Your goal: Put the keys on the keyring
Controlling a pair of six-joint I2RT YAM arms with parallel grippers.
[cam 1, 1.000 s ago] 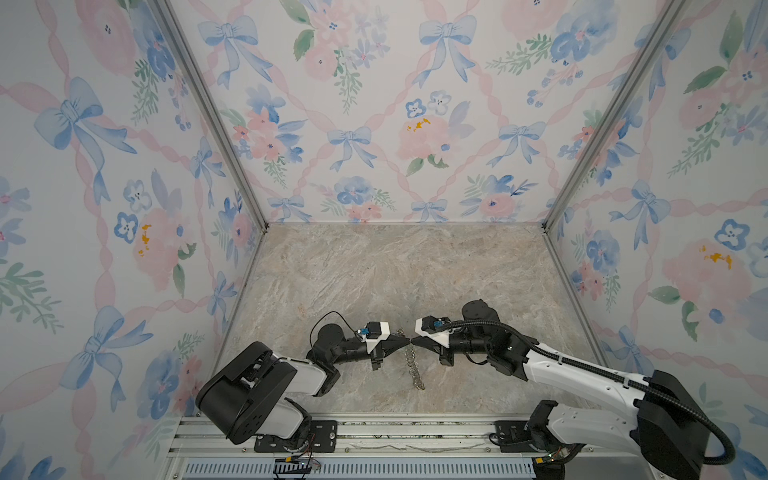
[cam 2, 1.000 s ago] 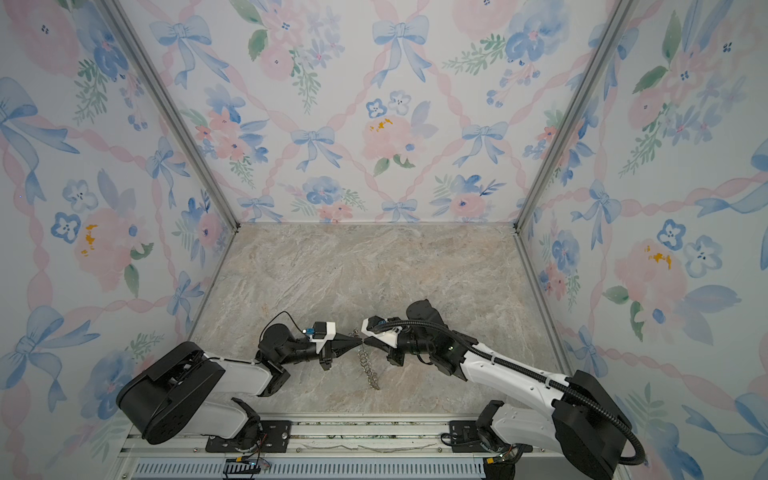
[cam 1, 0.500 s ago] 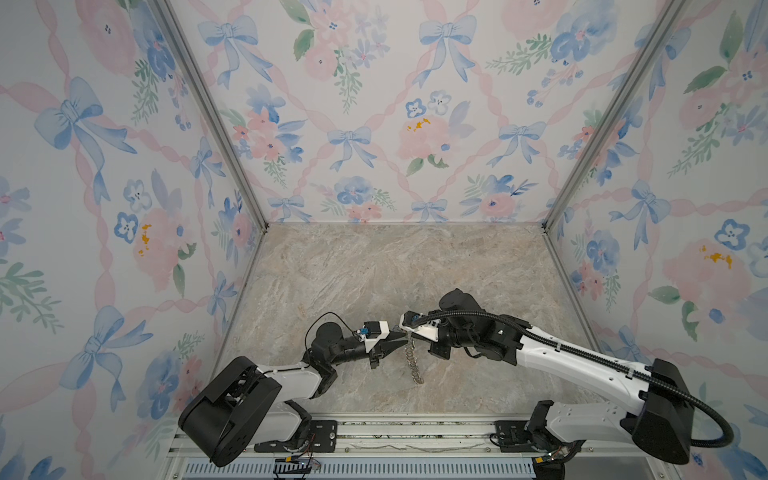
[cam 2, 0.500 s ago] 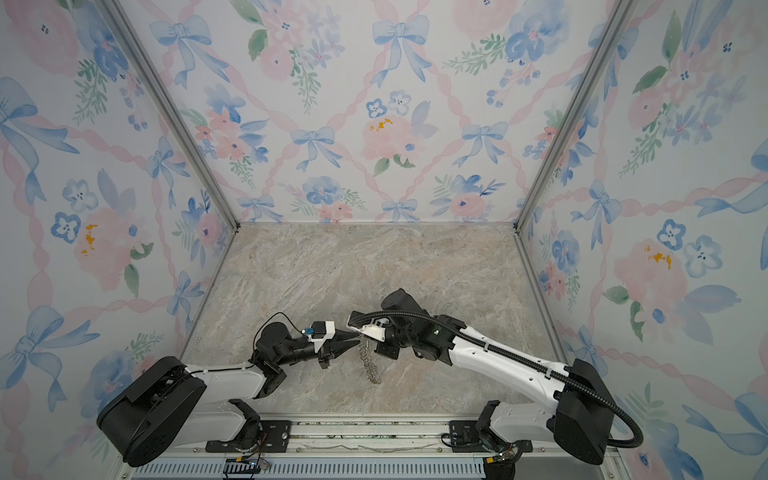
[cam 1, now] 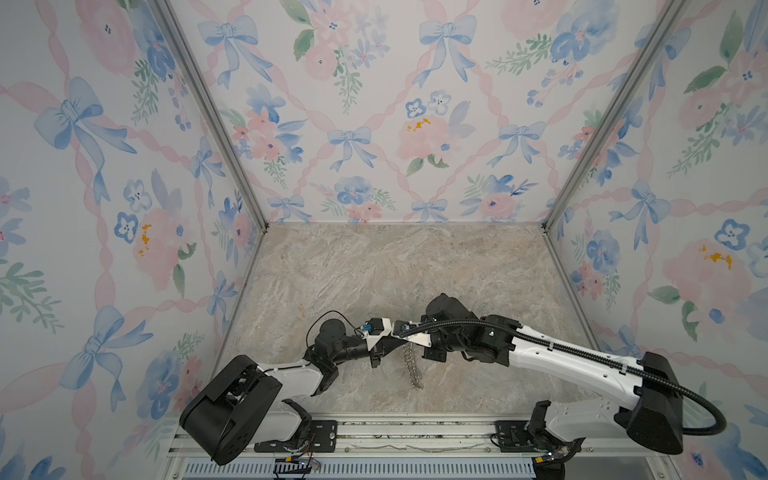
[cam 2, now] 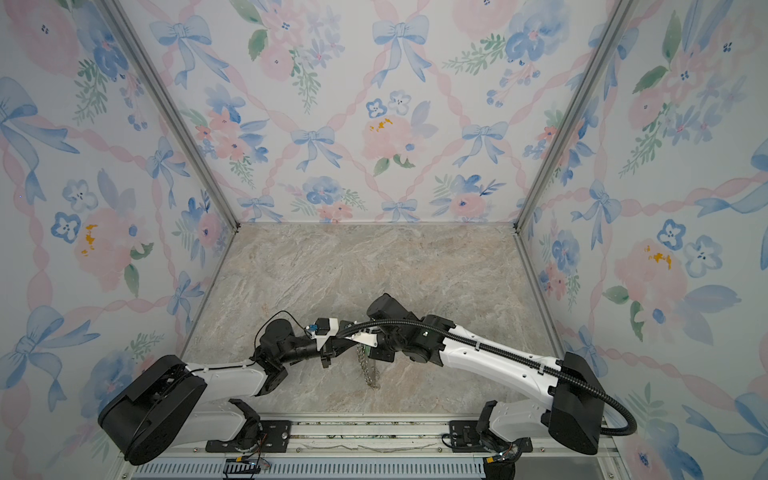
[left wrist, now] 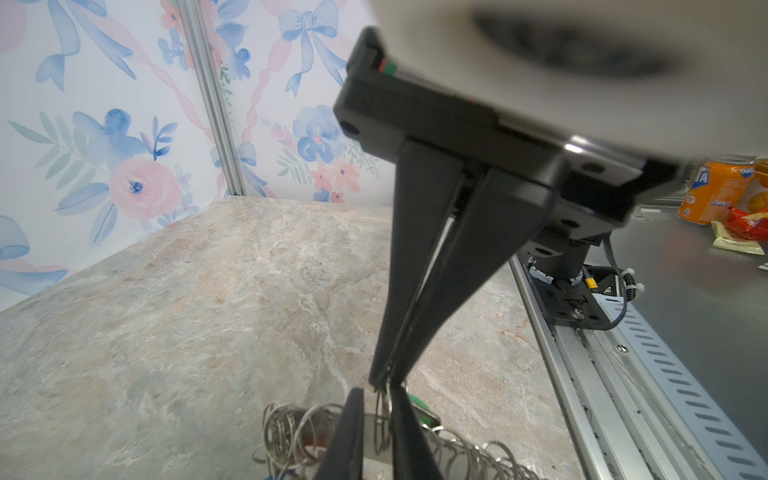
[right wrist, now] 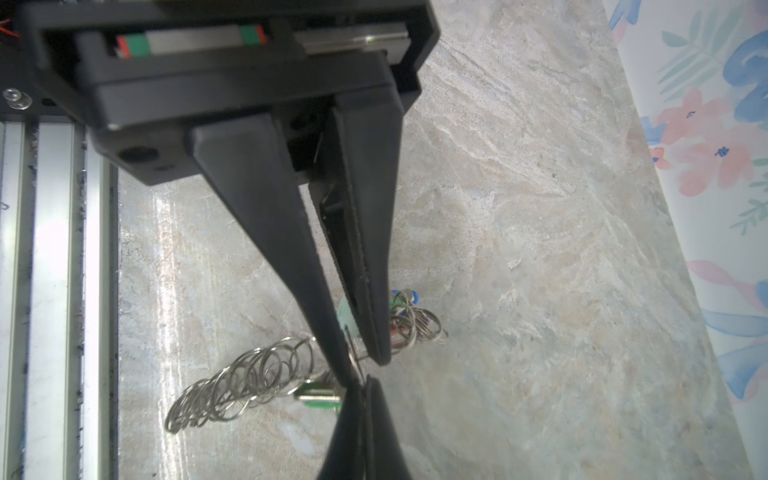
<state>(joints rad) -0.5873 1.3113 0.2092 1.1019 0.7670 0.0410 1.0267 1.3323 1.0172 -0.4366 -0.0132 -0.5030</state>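
Right gripper [right wrist: 368, 370]: my black tapered fingers are closed, pinching one thin wire ring.
Left gripper [left wrist: 379, 390]: fingers narrowly astride a wire ring; clamped or not, I cannot tell.
Keyring [right wrist: 245, 374]: springy coil of silver rings at our meeting tips, over the marbled table [cam 1: 374, 270].
Keys [right wrist: 320, 397]: glossy green and blue heads, clear from my wrists; in both top views it all reads as a thin chain.

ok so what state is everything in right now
keyring: hanging edge-on between the two grippers
left gripper: slightly open astride a wire ring, it seems
right gripper: shut, pinching one wire ring
keys: green, blue and red heads among the rings; threaded or not, cannot tell
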